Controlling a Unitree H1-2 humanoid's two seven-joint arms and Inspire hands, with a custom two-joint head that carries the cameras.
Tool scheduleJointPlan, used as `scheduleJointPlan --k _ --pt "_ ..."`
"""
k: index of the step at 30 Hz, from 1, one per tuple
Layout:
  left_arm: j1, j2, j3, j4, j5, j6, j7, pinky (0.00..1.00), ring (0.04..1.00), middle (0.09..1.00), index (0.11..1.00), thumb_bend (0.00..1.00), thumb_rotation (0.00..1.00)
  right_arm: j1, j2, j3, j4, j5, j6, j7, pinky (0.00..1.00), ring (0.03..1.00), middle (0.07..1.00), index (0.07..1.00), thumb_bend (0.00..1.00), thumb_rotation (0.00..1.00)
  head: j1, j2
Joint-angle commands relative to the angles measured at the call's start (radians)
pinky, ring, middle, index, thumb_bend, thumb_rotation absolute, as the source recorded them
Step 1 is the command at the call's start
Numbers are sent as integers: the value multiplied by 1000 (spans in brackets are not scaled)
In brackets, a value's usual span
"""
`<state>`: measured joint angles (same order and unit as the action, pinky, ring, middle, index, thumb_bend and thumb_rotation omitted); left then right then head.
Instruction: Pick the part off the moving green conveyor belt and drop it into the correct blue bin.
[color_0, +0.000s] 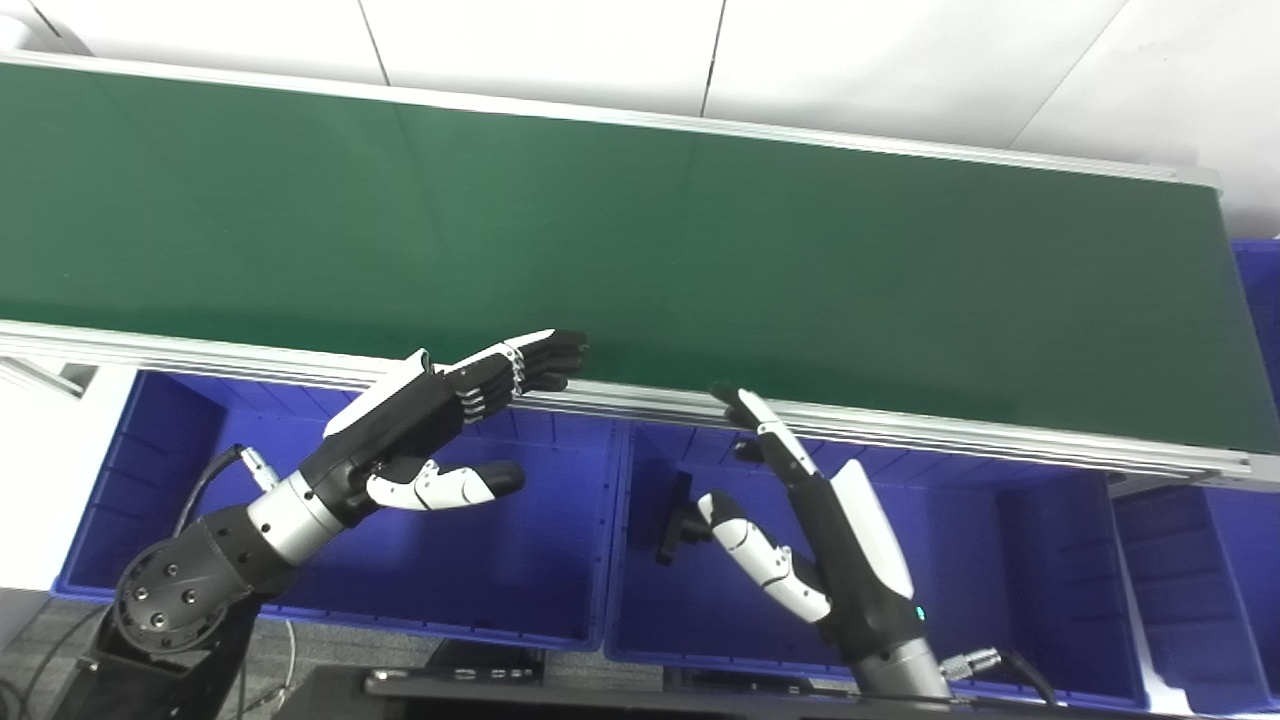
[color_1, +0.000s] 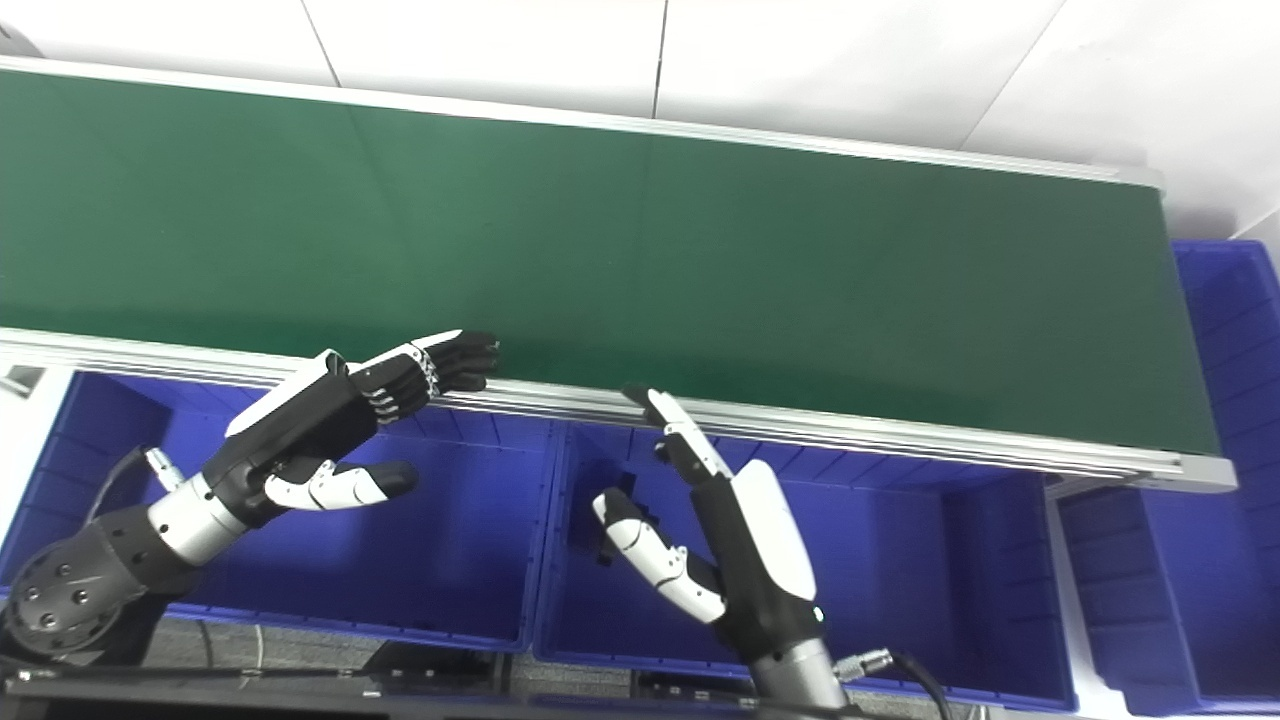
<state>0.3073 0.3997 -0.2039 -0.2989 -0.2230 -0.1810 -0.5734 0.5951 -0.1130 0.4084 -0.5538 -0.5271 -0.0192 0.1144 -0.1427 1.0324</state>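
The green conveyor belt (color_0: 640, 250) runs across the view with no part on it. Below its near rail stand a left blue bin (color_0: 200, 570) and a middle blue bin (color_0: 1000, 570). A black part (color_0: 680, 520) lies in the middle bin near its left wall, partly hidden by my right thumb. My left hand (color_0: 440, 410) is open above the left bin, its fingertips (color_0: 560, 355) reaching over the belt's near rail. Over the middle bin my right hand (color_0: 810, 520) is open too, fingers up toward the rail, holding nothing.
A third blue bin (color_0: 1250, 560) stands at the right and runs on beyond the belt's right end. The aluminium rail (color_0: 950, 425) edges the belt in front. White wall panels lie behind the belt.
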Motion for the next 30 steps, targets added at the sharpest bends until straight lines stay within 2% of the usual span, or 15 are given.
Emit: scheduleJointPlan --k 1,19,30 --pt "-1 11 1 -33 4 -19 4 890 923 939 917 345 508 1 4 2 -17 11 -61 -21 799 899 943 922 374 885 1 0" --pt "9 40 6 -72 2 9 3 888 919 935 919 342 500 3 8 26 -22 0 -46 -25 814 908 948 931 385 895 22 4" --pt "12 46 3 -75 2 6 -1 892 921 940 924 365 572 12 11 31 -23 8 -53 -34 813 904 945 928 384 893 21 5"
